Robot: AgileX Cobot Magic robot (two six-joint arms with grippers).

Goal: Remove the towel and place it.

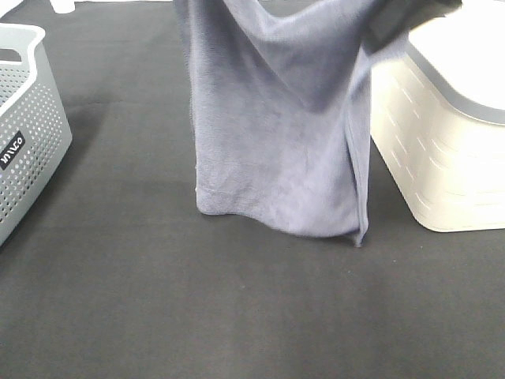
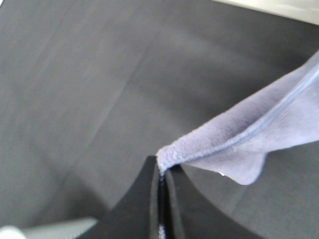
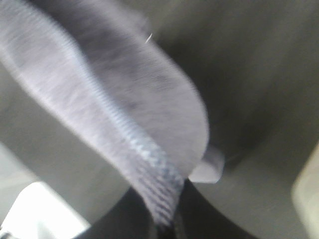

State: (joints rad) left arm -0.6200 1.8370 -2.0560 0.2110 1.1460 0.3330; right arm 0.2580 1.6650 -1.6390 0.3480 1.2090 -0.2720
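The grey-lavender towel (image 1: 276, 126) hangs spread out above the black table, its lower edge just touching or close above the surface. Its top left corner runs out of the exterior view, so only my left gripper is out of that view. In the left wrist view my left gripper (image 2: 162, 172) is shut on a stitched corner of the towel (image 2: 249, 144). In the right wrist view my right gripper (image 3: 167, 221) is shut on another stitched edge of the towel (image 3: 124, 109), with the small white tag (image 3: 207, 167) beside it. This view is blurred.
A grey perforated basket (image 1: 24, 126) stands at the left edge. A white basket (image 1: 442, 134) stands at the right, close to the towel's right side. The table is covered with a black cloth (image 1: 237, 308).
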